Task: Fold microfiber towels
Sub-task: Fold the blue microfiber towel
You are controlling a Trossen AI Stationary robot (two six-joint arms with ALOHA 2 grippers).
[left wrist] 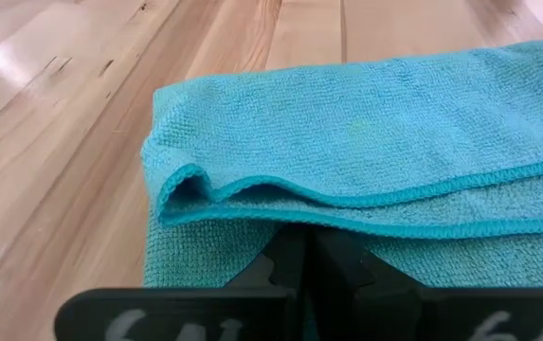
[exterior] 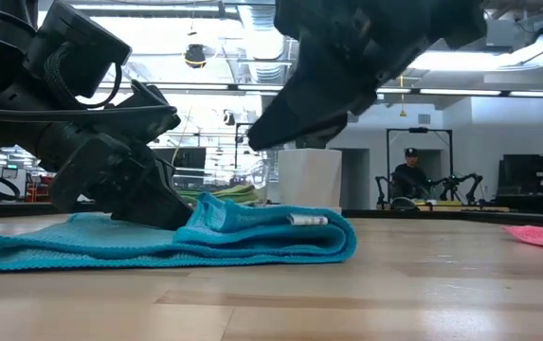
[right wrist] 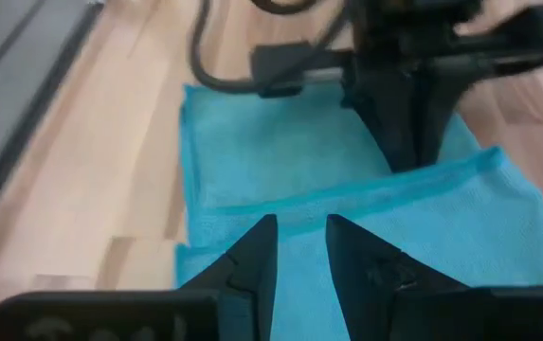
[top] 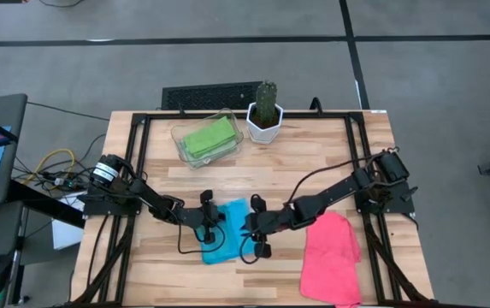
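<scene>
A folded towel point(top: 226, 229) lies mid-bench point(top: 313, 154), between both arms; a second towel point(top: 332, 258) lies to its right, and behind sit a tray point(top: 179, 137) (towels inside) and potted cactus point(top: 265, 109).

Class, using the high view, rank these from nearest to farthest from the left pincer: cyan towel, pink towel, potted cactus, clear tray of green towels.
1. Cyan towel: directly under the left pincer.
2. Clear tray of green towels: toward the table's far edge.
3. Potted cactus: beside the tray, slightly farther.
4. Pink towel: right side.
</scene>
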